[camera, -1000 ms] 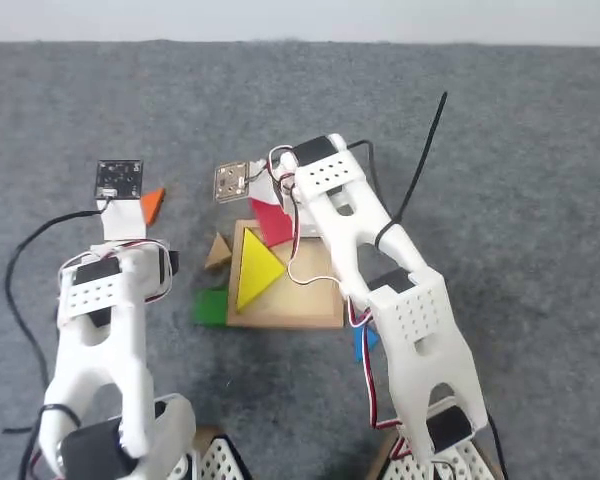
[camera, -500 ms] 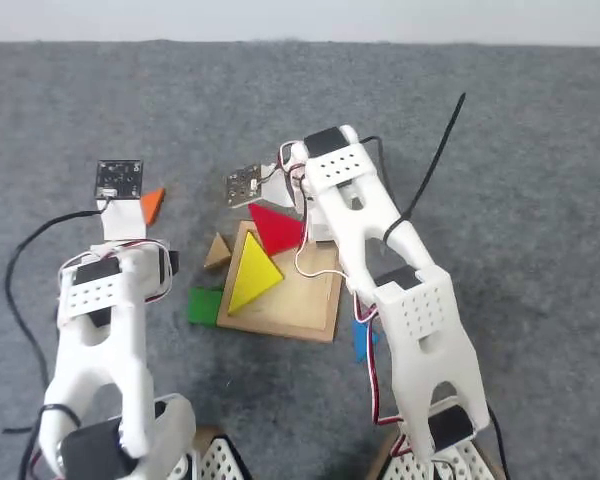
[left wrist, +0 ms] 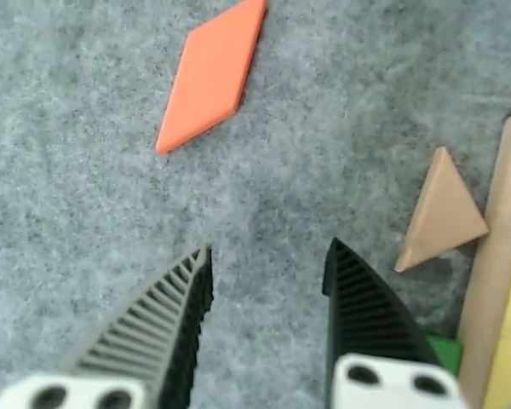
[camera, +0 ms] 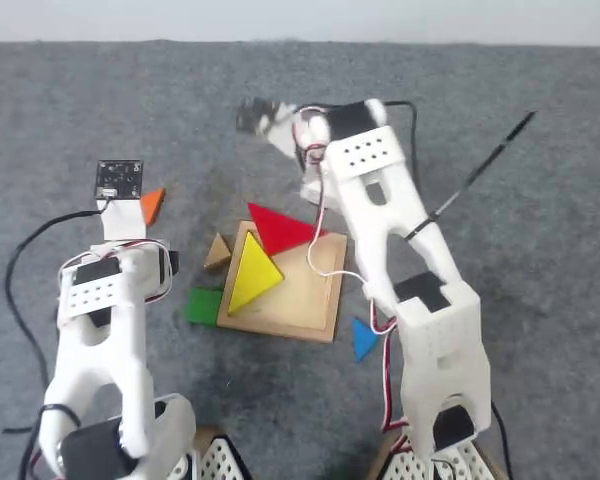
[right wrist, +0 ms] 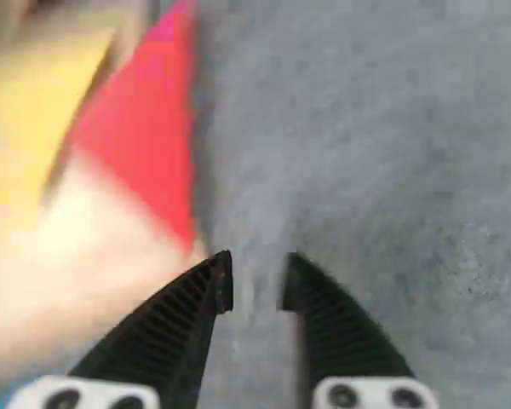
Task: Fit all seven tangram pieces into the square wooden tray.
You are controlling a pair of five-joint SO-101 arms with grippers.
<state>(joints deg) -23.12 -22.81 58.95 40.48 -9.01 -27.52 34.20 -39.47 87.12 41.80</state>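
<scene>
Hovers with left claw (left wrist: 270, 249) partly open, empty, over worktop (left wrist: 324, 128) between orange parallelogram (left wrist: 211, 75) and tan triangle (left wrist: 443, 211). Holds right claw (right wrist: 256, 260) narrowly parted, empty, beside red triangle (right wrist: 149, 145) across tray (camera: 305, 295) rim, yellow triangle (camera: 252, 272) inside.

Yellow triangle (camera: 252, 272) inside wooden tray (camera: 305, 298), red triangle (camera: 280, 228) overlapping rim.

Blurred red triangle (right wrist: 146, 145), yellow triangle (right wrist: 43, 98)
</scene>
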